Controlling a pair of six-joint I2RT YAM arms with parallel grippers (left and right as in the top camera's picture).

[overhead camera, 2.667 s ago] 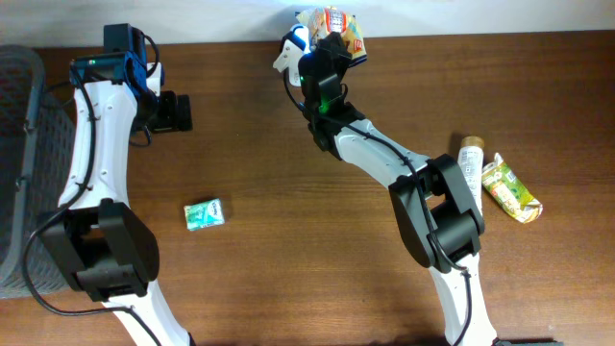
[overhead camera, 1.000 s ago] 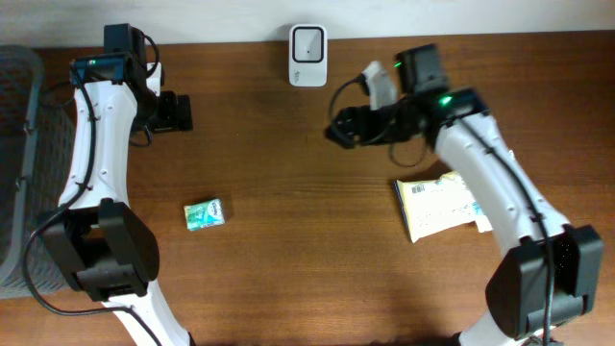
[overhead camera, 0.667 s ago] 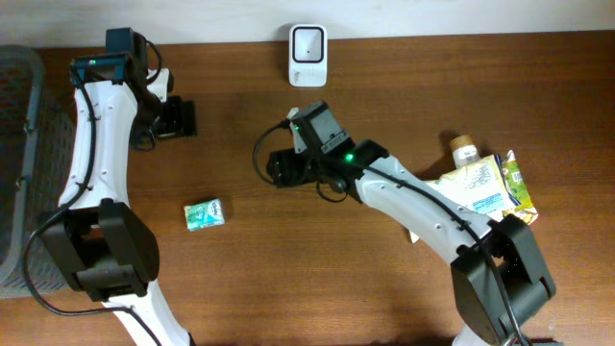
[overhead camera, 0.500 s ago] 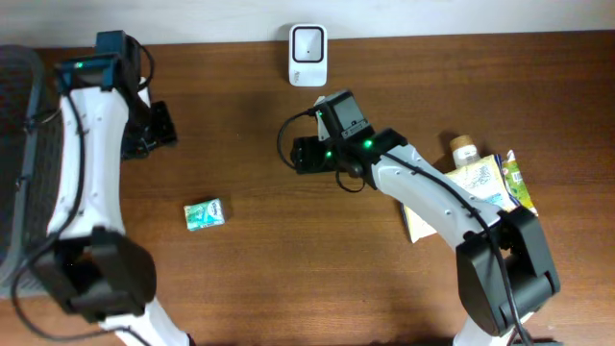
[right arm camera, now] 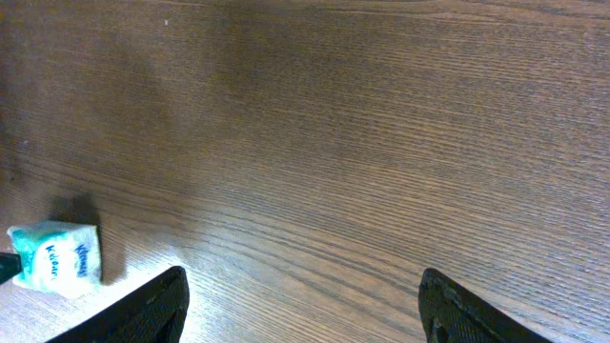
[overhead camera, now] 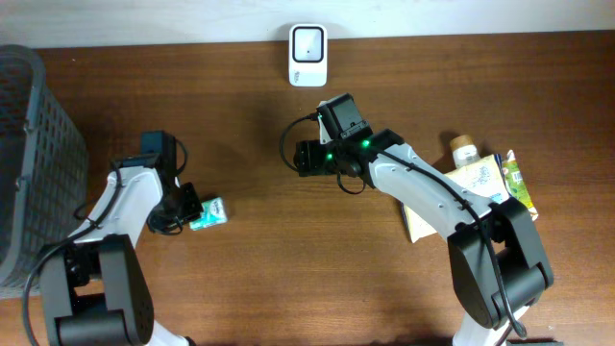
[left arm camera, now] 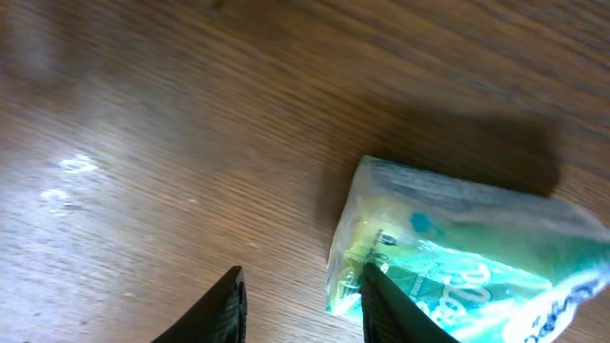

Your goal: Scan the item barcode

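A scanner (overhead camera: pixel 307 42) stands at the table's far edge and a basket (overhead camera: pixel 29 144) at the left edge. The green packet (overhead camera: pixel 209 213) lies left of centre, its print blurred. The left gripper (left arm camera: pixel 300 310) is just beside it, its 2 fingers apart over bare wood. The right gripper (right arm camera: pixel 303 286) gapes wide and empty.

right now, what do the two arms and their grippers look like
The left arm and right arm both have white shells with bulky black joints, and thin black cables loop alongside. A green light glows near the right wrist. The left gripper and right gripper each have two dark, tapered fingers.
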